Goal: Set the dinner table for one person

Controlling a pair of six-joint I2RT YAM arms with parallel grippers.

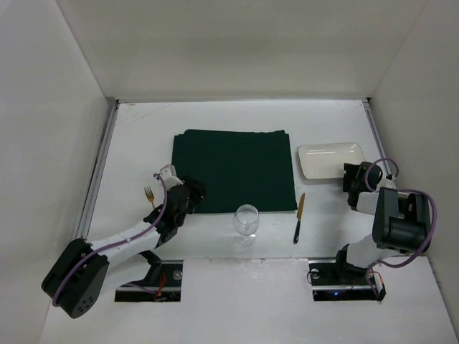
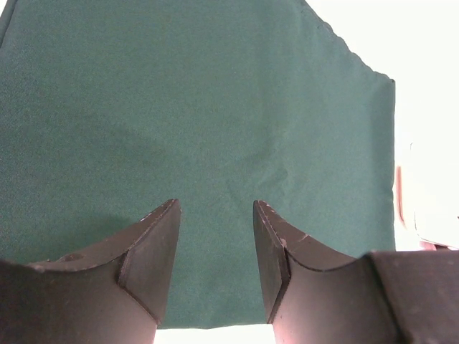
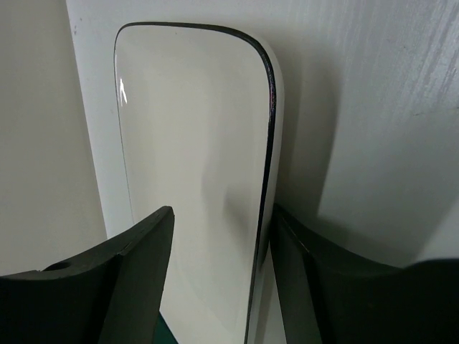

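The dinner table (image 1: 136, 136) is a large white tabletop. A dark green cloth (image 1: 237, 168) lies flat at its middle and fills the left wrist view (image 2: 179, 107). My left gripper (image 1: 192, 192) is open and empty, low over the cloth's near left corner (image 2: 215, 204). A white rectangular plate (image 1: 331, 159) with a dark rim lies right of the cloth. My right gripper (image 1: 351, 180) is open at the plate's near right edge. In the right wrist view (image 3: 222, 209) one finger is over the plate (image 3: 193, 143) and the other is outside its rim.
A gold fork (image 1: 149, 195) lies left of the cloth, beside my left arm. A clear wine glass (image 1: 247, 221) stands upright just in front of the cloth. A dark-handled knife (image 1: 299, 217) lies to its right. Metal strips and white walls bound the table.
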